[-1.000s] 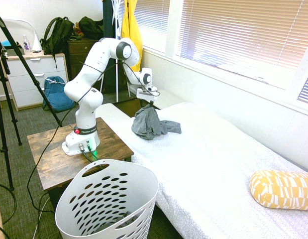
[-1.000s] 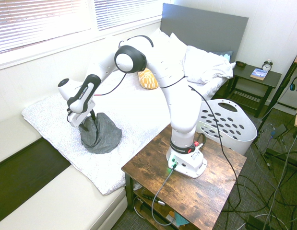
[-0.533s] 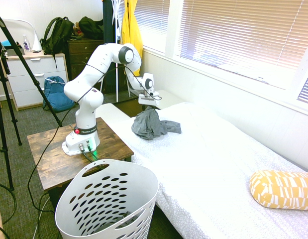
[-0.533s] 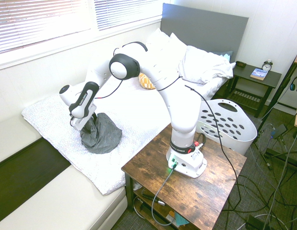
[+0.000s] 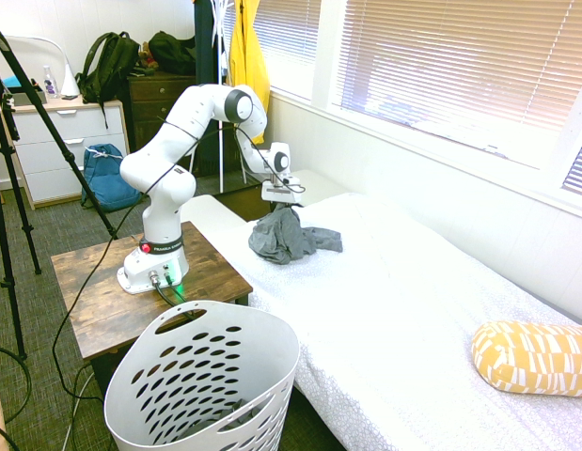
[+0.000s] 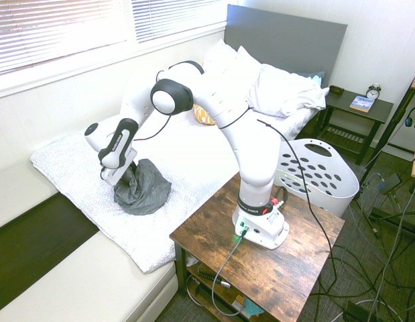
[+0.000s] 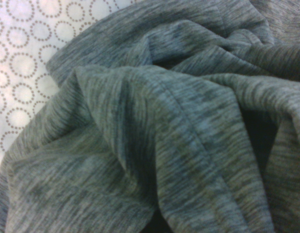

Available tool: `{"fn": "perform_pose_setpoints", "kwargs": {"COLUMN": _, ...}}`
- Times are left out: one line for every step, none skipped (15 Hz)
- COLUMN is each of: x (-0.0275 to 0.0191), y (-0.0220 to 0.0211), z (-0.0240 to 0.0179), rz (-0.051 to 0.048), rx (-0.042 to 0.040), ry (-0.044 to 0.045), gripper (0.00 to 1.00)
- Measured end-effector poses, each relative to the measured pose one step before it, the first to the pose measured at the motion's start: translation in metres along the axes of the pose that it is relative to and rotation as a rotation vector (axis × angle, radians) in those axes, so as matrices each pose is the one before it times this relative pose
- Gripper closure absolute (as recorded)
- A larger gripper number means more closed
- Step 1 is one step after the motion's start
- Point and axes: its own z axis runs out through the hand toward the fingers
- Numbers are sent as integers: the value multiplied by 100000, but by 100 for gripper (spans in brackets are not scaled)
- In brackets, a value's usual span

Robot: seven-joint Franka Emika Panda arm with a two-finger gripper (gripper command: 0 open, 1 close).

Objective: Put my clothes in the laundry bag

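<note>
In the first exterior view, nearest to us stands the white laundry basket (image 5: 204, 381), upright on the floor at about six o'clock, its oval holes facing us and its cut-out handle at the near rim. Just beyond it, toward ten o'clock, is the wooden side table (image 5: 95, 291) that carries the arm's base. Farther on, at roughly one o'clock from the table, the dark grey shirt (image 5: 287, 237) lies crumpled in a heap on the white bedspread (image 5: 413, 319), near the bed's foot end and well apart from the basket.

The gripper (image 5: 285, 206) points steeply down into the top of the heap. Compared with a second ago, we see it has come down: then it hung just above the peak of the cloth, now its tip is sunk among the top folds. The shirt itself has kept its place and shape. In the second exterior view the gripper (image 6: 117, 181) is likewise buried in the upper edge of the shirt (image 6: 143, 194), and we cannot tell whether its fingers are apart or closed on the cloth, since the folds hide them. The wrist view is filled with grey heathered fabric (image 7: 179, 136), with the ring-patterned bedspread (image 7: 23, 58) showing at one corner.

Farthest along the bed, at about four o'clock, lies a yellow patterned pillow (image 5: 535, 357); behind the arm, a yellow garment (image 5: 247, 52) hangs at twelve o'clock and a blue backpack (image 5: 107, 177) sits on the floor.
</note>
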Motion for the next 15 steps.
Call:
{"fn": "perform_pose_setpoints", "kwargs": {"x": 50, "y": 84, "z": 72, "rz": 188, "rx": -187, "ry": 9, "gripper": 100}}
{"fn": "perform_pose_setpoints", "kwargs": {"x": 76, "y": 127, "z": 106, "rz": 208, "rx": -235, "ry": -25, "gripper": 100}}
{"fn": "perform_pose_setpoints", "kwargs": {"x": 41, "y": 91, "z": 82, "rz": 179, "rx": -152, "ry": -23, "gripper": 100}}
{"fn": "perform_pose_setpoints", "kwargs": {"x": -1, "y": 69, "z": 88, "rz": 263, "rx": -137, "ry": -36, "gripper": 100}}
{"fn": "perform_pose_setpoints", "kwargs": {"x": 5, "y": 48, "z": 57, "rz": 277, "rx": -118, "ry": 22, "gripper": 100}}
{"fn": "perform_pose_setpoints", "kwargs": {"x": 53, "y": 48, "z": 27, "rz": 135, "rx": -32, "ry": 101, "gripper": 100}}
{"fn": "perform_pose_setpoints", "kwargs": {"x": 89, "y": 69, "z": 33, "rz": 127, "rx": -8, "ry": 148, "gripper": 100}}
{"fn": "perform_pose_setpoints", "kwargs": {"x": 95, "y": 69, "z": 29, "rz": 158, "rx": 35, "ry": 149, "gripper": 100}}
{"fn": "perform_pose_setpoints", "kwargs": {"x": 117, "y": 45, "z": -58, "rz": 204, "rx": 248, "ry": 240, "gripper": 100}}
{"fn": "perform_pose_setpoints", "kwargs": {"x": 216, "y": 32, "z": -333, "rz": 308, "rx": 529, "ry": 451, "gripper": 100}}
{"fn": "perform_pose_setpoints", "kwargs": {"x": 337, "y": 67, "z": -742, "rz": 515, "rx": 933, "ry": 744, "gripper": 100}}
{"fn": "perform_pose_setpoints", "kwargs": {"x": 456, "y": 141, "z": -1085, "rz": 718, "rx": 793, "ry": 734, "gripper": 100}}
{"fn": "perform_pose_setpoints", "kwargs": {"x": 564, "y": 325, "z": -1614, "rz": 445, "rx": -244, "ry": 191, "gripper": 100}}
{"fn": "perform_pose_setpoints", "kwargs": {"x": 586, "y": 591, "z": -2073, "rz": -985, "rx": -1359, "ry": -358, "gripper": 100}}
{"fn": "perform_pose_setpoints", "kwargs": {"x": 572, "y": 959, "z": -2327, "rz": -1527, "rx": -2124, "ry": -807, "gripper": 100}}
